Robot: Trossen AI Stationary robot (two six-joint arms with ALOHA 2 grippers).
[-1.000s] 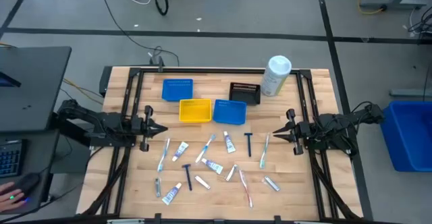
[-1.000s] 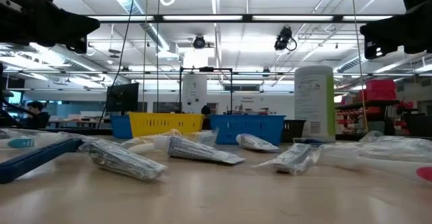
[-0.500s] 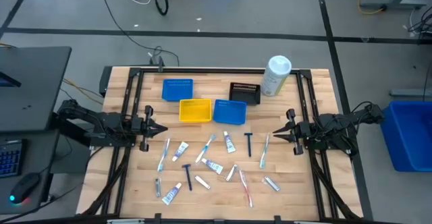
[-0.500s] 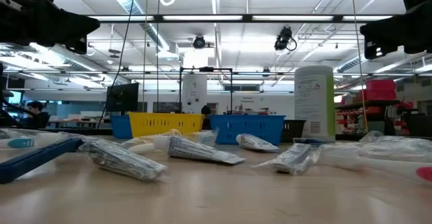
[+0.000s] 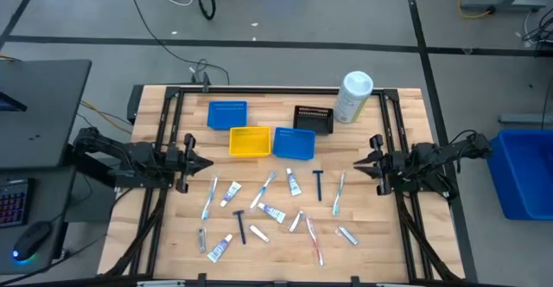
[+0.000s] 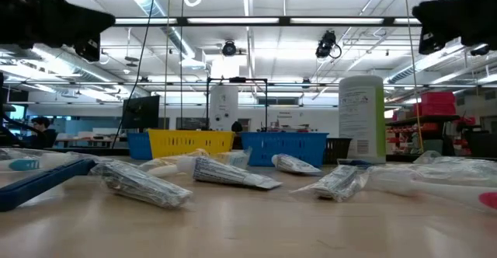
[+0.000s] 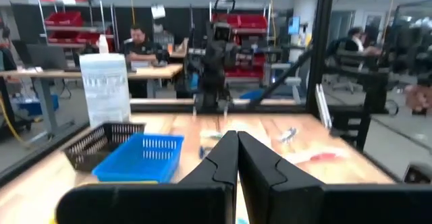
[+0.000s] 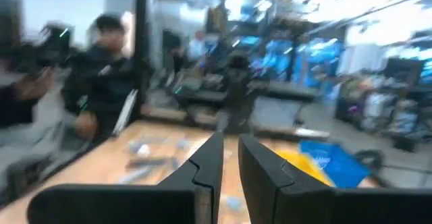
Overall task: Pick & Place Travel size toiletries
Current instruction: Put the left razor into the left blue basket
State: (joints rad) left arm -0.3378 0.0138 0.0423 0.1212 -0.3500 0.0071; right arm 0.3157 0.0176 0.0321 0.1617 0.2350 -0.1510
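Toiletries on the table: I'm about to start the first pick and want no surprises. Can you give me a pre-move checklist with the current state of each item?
1. Left gripper empty, above the table's left side: ok; fingers look shut.
2. Right gripper empty, over the right side: ok; a narrow gap shows between its fingers.
3. Toiletries loose on the table, between the grippers, none held: ok.
4. Yellow bin and the two blue bins upright and open: ok.
5. White canister upright at the far edge, away from the toiletries: ok.
6. Which item goes in which bin: cannot tell.
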